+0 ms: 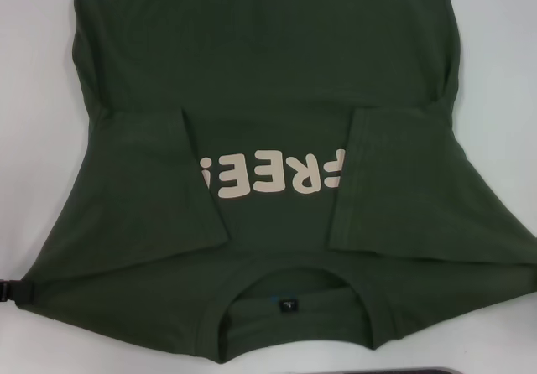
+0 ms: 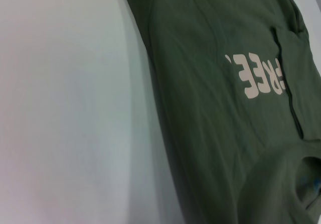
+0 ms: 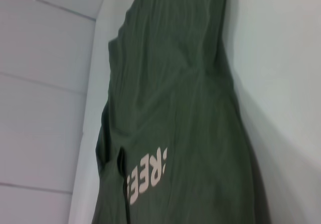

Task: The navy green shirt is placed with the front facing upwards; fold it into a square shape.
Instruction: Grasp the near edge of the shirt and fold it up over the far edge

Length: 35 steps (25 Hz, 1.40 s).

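The navy green shirt (image 1: 268,72) lies flat on the white table, front up, with its collar and black neck tag (image 1: 288,304) nearest me. The cream "FREE!" lettering (image 1: 268,175) reads upside down. The left sleeve (image 1: 143,189) and the right sleeve (image 1: 403,181) are folded inward over the chest and cover the ends of the lettering. A black bit of my left gripper (image 1: 10,291) shows at the shirt's left shoulder edge. My right gripper is out of view. The shirt also shows in the left wrist view (image 2: 210,108) and the right wrist view (image 3: 190,133).
Bare white table (image 1: 33,97) runs along both sides of the shirt. A dark strip (image 1: 419,371) shows at the table's front edge. A pale wall (image 3: 45,83) stands beyond the table in the right wrist view.
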Motion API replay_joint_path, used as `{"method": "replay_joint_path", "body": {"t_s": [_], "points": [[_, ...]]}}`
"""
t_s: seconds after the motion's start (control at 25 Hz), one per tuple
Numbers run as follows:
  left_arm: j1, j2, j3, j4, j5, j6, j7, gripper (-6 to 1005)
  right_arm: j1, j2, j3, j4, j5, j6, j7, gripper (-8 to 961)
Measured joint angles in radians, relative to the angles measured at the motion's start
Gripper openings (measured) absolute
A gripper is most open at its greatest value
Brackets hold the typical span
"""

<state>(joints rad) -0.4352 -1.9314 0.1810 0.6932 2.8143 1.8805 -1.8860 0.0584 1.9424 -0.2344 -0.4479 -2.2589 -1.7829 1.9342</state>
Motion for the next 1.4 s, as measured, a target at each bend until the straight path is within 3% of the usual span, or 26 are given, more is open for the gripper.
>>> {"method": "replay_joint_path", "body": {"t_s": [0.6,1.0,1.4], "points": [[0.014,-0.003,-0.005,0.0,-0.003,-0.003,0.016,-1,-0.04,0.005,0.042,-0.002,-0.001,-0.002,-0.018,48],[-0.042,0.005,-0.004,-0.035,-0.106,0.026,0.023,-2,0.041,0.003,0.065,-0.002,0.011,-0.025,-0.029,48],[-0.123,0.029,-0.007,-0.054,-0.227,0.031,-0.004,-1,0.161,-0.028,0.107,-0.031,0.012,-0.05,0.013,47]]}}
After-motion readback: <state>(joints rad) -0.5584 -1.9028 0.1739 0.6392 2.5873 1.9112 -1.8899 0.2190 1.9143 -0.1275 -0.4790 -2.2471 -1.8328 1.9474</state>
